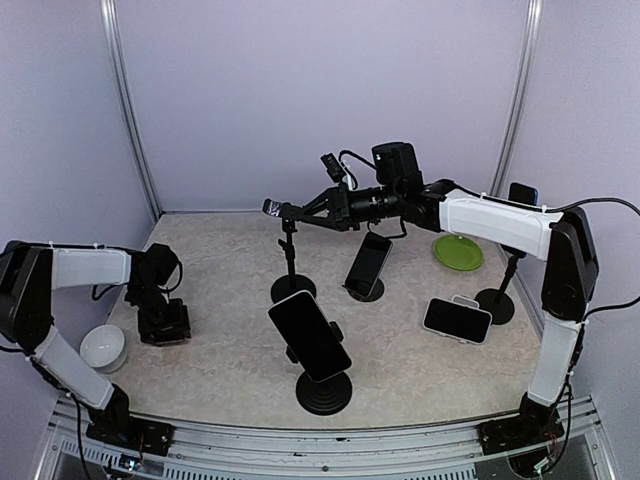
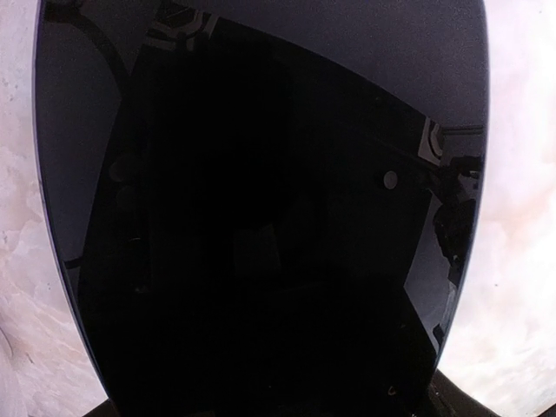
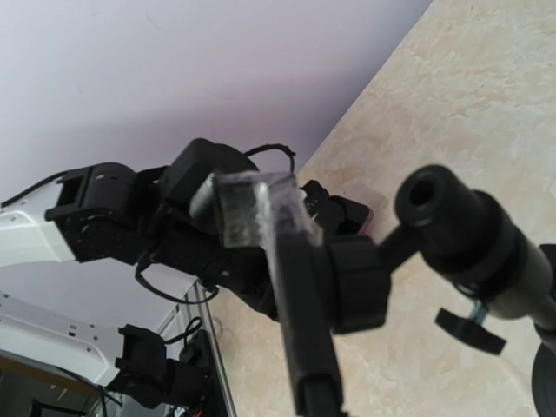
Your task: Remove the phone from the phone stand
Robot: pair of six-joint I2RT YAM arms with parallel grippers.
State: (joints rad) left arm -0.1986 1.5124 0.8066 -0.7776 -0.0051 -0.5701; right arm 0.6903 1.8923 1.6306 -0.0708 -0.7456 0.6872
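Left pincer (image 1: 163,322) sits low over the surface (image 1: 220,385) on my left side. Its jaws stand wide, and the phone (image 2: 261,217) fills its camera with a dark screen facing the lens. I cannot tell whether the jaws press it. Right pincer (image 1: 283,210) is narrowed onto the head of the stand (image 1: 291,262) at middle rear. I see other phones (image 1: 310,335) on stands nearer and to the right, a green plate (image 1: 458,252) far right, and a white bowl (image 1: 103,347) beside the left arm.
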